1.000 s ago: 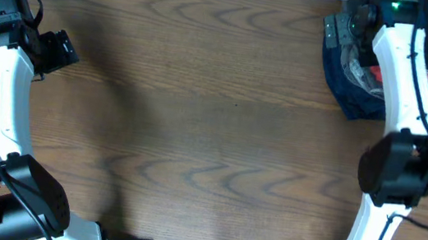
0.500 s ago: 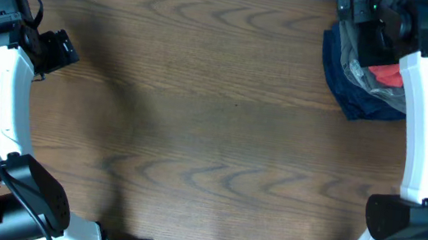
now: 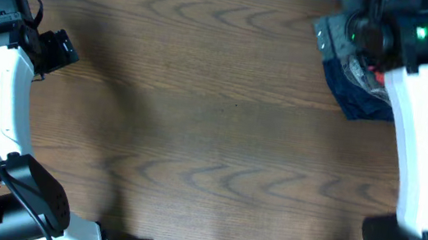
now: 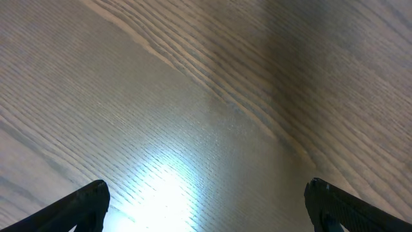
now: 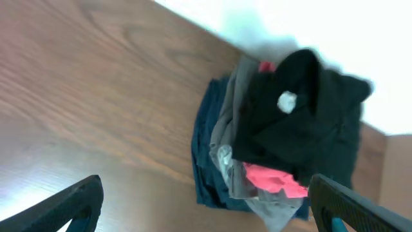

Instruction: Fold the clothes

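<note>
The clothes, a soft black garment [image 5: 302, 129] with a small white print [image 5: 286, 101], lie crumpled on top of a pile at the table's far right corner. In the right wrist view my right gripper [image 5: 206, 196] is open and hangs above and in front of the pile, touching nothing. In the overhead view the right gripper [image 3: 332, 32] and its white arm cover most of the pile, so the black garment does not show there. My left gripper [image 3: 61, 50] is at the far left, open over bare wood [image 4: 206, 129], its fingertips [image 4: 96, 193] wide apart.
Under the black garment lie a red piece [image 5: 273, 177], a grey one [image 5: 235, 96] and a navy one [image 5: 206, 142]; navy cloth [image 3: 361, 102] shows in the overhead view too. The table's far edge [image 5: 212, 35] runs just behind the pile.
The right arm has swung: its elbow went down toward the front edge and its wrist shifted slightly left over the pile. The left arm has not moved.
</note>
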Tool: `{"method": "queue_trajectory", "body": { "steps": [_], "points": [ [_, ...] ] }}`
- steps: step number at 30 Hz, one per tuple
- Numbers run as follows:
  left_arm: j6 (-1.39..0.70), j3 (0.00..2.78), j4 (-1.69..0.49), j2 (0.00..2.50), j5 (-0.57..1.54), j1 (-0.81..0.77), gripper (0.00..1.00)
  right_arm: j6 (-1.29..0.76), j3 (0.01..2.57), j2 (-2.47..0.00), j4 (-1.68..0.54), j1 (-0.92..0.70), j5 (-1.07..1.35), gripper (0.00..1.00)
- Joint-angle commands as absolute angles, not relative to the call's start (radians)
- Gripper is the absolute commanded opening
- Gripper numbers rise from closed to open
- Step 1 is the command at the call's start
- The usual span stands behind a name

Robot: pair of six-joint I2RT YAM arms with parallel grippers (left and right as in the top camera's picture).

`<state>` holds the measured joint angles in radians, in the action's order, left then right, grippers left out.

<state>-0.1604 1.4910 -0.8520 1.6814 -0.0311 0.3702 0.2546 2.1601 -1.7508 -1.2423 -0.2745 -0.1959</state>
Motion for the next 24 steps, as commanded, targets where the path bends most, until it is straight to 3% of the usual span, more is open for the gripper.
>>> {"method": "queue_trajectory", "body": {
  "steps": [1,10,17,24],
  "points": [
    [-0.168,1.483,-0.851,1.686,-0.03,0.369,0.98,0.231,2.063,-1.57,-1.159,-0.249,-0.187,0.99],
    [-0.168,1.483,-0.851,1.686,-0.03,0.369,0.98,0.101,1.161,-1.048,-0.378,-0.009,0.212,0.99],
    [-0.168,1.483,-0.851,1.686,-0.03,0.369,0.98,0.097,0.521,-0.631,-0.059,0.038,0.235,0.99],
    [-0.168,1.483,-0.851,1.686,-0.03,0.369,0.98,0.09,0.138,-0.289,0.078,0.051,0.233,0.99]
  ]
}}
